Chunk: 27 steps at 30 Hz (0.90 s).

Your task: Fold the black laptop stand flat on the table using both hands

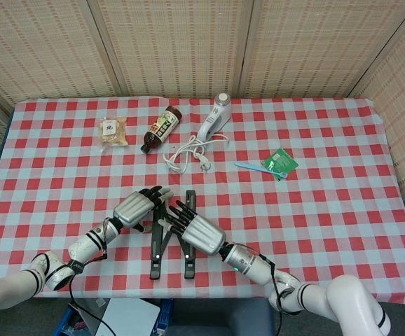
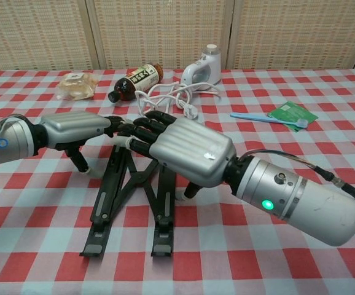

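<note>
Checked surface: stiff hinged stand nearly closed; left hand and right hand, fingers spread, press its rails' outer sides

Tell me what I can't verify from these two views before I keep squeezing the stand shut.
- Whether the fingertips of either robot hand touch the black laptop stand: both views, the right robot hand and left robot hand cover the stand's far end.
- The stand's crossing links: upper ends hidden under the right hand.
- Bottle label text: too small in both views.
- Right arm: cut off by the chest view's right edge.
</note>
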{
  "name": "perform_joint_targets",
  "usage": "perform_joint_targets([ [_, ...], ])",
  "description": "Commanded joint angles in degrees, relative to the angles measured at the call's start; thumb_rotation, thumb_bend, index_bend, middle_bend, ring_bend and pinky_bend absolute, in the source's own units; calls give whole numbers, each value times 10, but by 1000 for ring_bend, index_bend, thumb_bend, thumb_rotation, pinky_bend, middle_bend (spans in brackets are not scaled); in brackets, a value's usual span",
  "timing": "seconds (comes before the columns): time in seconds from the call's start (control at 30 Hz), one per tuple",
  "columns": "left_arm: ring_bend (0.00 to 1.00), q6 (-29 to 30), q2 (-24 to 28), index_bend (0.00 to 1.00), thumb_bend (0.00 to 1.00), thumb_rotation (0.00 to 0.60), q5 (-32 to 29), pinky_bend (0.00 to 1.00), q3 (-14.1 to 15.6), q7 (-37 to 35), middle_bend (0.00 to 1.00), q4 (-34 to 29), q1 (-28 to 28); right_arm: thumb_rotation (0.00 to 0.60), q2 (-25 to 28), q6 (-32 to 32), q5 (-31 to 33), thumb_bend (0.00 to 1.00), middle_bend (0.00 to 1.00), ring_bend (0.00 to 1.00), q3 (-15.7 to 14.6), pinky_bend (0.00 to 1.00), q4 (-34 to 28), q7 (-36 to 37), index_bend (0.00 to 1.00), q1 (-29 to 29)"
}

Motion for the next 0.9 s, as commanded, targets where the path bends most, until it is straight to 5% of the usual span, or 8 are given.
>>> perform_joint_targets([
  [0.03, 37, -5, 5, 0, 227, 600, -5, 207, -4, 1, 0, -15, -3, 600, -3, -1, 0, 0, 0, 0, 0, 0, 2, -2, 0, 3],
  [0.27, 38, -7, 16, 0, 227, 600, -19, 207, -11, 21, 0, -36, 1, 600, 6, -1, -2, 0, 0, 0, -5, 0, -14, -1, 0, 5],
  [0.5, 39, 11, 45, 0, 226, 600, -43, 207, -20, 32, 0, -59, 23, 600, 73, -35, -3, 0, 0, 0, -8, 0, -98, 12, 0, 26],
  [0.9, 39, 57, 99, 0, 226, 600, -78, 207, -35, 52, 0, -94, 70, 600, 250, -261, 19, 0, 0, 0, 0, 0, -272, 112, 0, 162],
])
